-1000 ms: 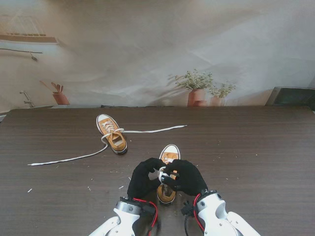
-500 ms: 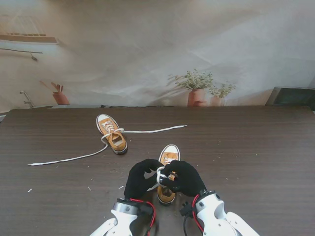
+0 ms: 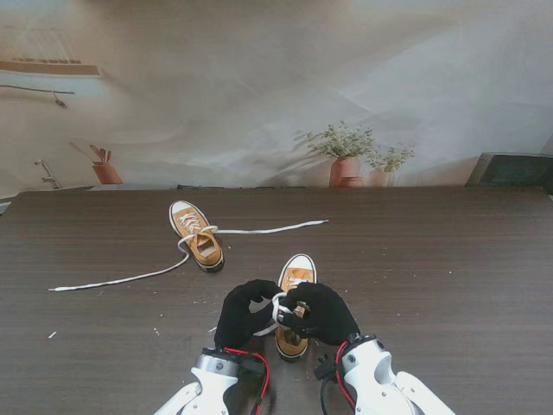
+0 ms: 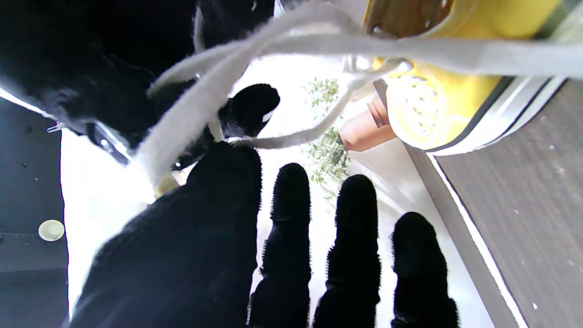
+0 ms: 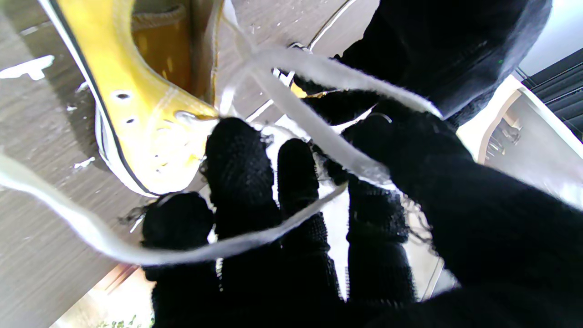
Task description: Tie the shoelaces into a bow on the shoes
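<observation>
Shoelaces (image 3: 278,304) of the nearer yellow sneaker (image 3: 295,285) are gathered between two black-gloved robot hands in the lower centre of the stand's frame, on a dark wood-grain table (image 3: 449,277). This sneaker lies lengthwise, its white toe cap pointing toward the top of the frame and its heel showing below the hands. The left robot hand (image 3: 244,313) sits just left of the shoe and the right robot hand (image 3: 321,313) just right of it, their fingertips meeting over the tongue, so both are equally close and the lace runs crosswise between them. In the right wrist view the right hand's fingers (image 5: 241,182) are curled with a white lace strand draped across them and another strand stretched over toward the opposite glove; it appears closed on the lace. In the left wrist view the left hand's four fingers (image 4: 291,200) are extended and slightly apart, while a thick lace strand passes by the thumb; whether the thumb pinches it cannot be told for sure, though the stand's view suggests it holds a loop. No finished bow is visible. A second yellow sneaker (image 3: 196,235) lies in the middle left of the frame, well apart, with its untied white lace (image 3: 130,278) trailing far out to both sides.
</observation>
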`<action>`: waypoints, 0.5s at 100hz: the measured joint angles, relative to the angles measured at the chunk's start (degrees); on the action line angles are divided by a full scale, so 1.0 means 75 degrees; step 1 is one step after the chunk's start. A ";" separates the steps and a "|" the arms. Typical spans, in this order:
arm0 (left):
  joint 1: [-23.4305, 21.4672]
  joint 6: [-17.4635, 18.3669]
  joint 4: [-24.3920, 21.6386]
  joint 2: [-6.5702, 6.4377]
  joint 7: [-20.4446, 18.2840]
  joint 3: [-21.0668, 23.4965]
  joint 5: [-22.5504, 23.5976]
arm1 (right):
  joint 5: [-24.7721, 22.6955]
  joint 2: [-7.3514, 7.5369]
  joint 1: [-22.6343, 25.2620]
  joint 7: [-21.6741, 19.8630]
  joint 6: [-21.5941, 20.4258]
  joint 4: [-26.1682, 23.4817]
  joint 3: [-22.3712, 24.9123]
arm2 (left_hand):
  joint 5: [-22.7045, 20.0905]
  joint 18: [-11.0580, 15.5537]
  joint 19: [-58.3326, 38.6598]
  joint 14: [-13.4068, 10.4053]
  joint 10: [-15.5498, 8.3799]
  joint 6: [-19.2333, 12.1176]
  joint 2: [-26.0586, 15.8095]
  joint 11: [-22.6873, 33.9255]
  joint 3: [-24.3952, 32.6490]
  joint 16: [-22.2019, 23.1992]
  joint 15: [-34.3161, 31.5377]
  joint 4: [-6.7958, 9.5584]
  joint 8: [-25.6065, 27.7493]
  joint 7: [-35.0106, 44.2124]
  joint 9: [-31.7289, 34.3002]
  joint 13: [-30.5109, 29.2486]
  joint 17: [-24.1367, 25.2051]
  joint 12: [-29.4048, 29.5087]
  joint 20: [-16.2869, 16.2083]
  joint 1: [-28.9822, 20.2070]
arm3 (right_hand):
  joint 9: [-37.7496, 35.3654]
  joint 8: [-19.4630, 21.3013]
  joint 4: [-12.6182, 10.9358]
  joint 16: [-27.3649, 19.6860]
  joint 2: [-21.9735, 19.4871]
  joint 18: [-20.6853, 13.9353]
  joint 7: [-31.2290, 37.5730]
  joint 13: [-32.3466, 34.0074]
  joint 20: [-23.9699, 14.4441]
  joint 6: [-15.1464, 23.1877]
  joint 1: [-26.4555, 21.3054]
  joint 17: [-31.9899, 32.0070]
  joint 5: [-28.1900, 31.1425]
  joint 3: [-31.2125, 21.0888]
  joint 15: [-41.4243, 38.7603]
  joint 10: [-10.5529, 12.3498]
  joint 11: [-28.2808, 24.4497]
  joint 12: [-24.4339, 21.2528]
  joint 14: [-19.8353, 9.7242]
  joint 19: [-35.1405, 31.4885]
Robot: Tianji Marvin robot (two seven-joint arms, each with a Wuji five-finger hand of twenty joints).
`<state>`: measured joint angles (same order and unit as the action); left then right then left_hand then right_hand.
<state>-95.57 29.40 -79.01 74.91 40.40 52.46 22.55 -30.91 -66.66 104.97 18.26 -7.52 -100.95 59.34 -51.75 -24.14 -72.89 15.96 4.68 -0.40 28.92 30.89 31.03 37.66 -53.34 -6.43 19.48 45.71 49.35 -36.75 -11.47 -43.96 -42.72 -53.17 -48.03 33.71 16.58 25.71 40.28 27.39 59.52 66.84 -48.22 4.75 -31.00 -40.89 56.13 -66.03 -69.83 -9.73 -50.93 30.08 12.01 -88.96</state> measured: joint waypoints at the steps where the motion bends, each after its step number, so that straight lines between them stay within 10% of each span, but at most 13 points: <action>1: -0.0002 -0.0001 0.0000 0.0000 0.0004 0.0002 0.0003 | 0.0001 0.0000 -0.0002 -0.0001 0.0000 0.0001 0.0000 | 0.0000 0.0000 0.0000 0.0000 0.0000 0.0000 0.0000 0.0000 0.0000 0.0000 0.0000 0.0000 0.0001 0.0001 0.0000 0.0000 0.0000 -0.0004 0.0000 0.0001 | 0.0000 0.0000 0.0000 0.0000 0.0000 0.0000 0.0000 0.0000 0.0000 0.0000 0.0000 0.0000 0.0000 0.0000 0.0000 0.0000 0.0000 0.0000 0.0000 0.0000; 50: -0.0053 -0.0056 0.0049 0.0056 0.0425 0.0194 0.0149 | 0.0040 -0.0012 -0.0026 0.0030 0.0060 0.0011 0.0019 | -0.0285 -0.0002 -0.0003 -0.0004 0.0000 0.0169 0.0081 -0.0454 0.0014 0.0000 0.0002 0.0000 0.0203 -0.0087 0.0380 0.0000 -0.0152 -0.0267 -0.0065 0.0059 | -0.0004 -0.0020 0.0000 0.0000 0.0091 0.0000 -0.0013 0.0000 0.0000 0.0004 0.0003 0.0000 0.0000 0.0000 0.0000 0.0002 0.0000 0.0000 0.0000 0.0000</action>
<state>-95.96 28.98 -78.64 75.32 43.59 53.91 23.67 -30.61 -66.75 104.78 18.49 -7.07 -100.87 59.49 -53.89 -24.16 -72.91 15.93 4.68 0.87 29.52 27.48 31.13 37.66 -53.32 -6.43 21.00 45.06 52.20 -36.75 -12.61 -45.96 -43.21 -52.73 -48.06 33.56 16.58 25.71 40.97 27.39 59.42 66.84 -48.22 4.78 -30.98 -40.89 56.13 -66.03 -69.83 -9.72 -50.93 30.08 12.01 -88.96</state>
